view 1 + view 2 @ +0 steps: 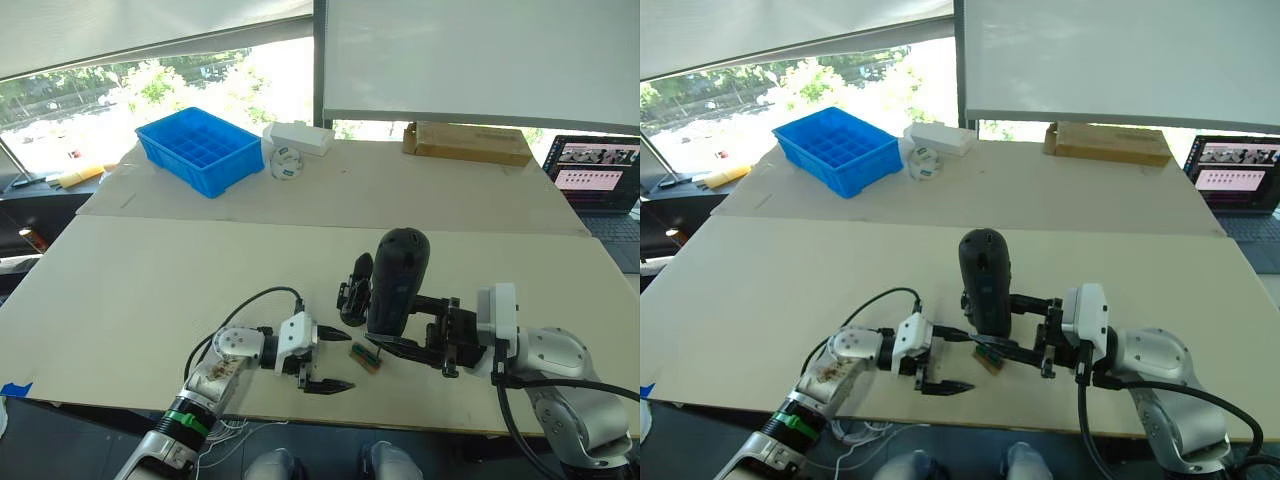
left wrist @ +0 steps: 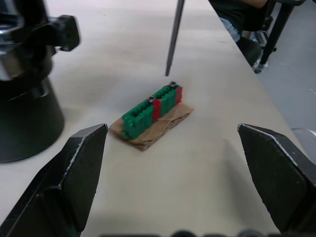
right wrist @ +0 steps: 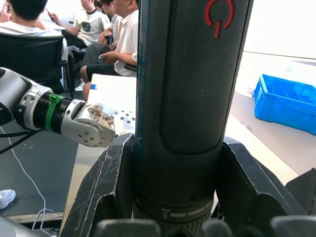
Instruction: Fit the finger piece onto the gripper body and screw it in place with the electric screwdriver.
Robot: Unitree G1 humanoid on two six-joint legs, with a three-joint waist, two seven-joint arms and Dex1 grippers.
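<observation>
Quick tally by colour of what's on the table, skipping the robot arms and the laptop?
Black: 2, electric screwdriver, gripper body
White: 2, flat box, small roll
Blue: 1, compartment bin
Brown: 1, cardboard box
Green-and-brown: 1, small block
Total: 7

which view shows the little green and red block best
The left wrist view: the green-and-red block sits centred between the open left hand fingers, on brown backing, with the screwdriver bit hanging just above. Both eye views show it as a small speck by the electric screwdriver.
</observation>
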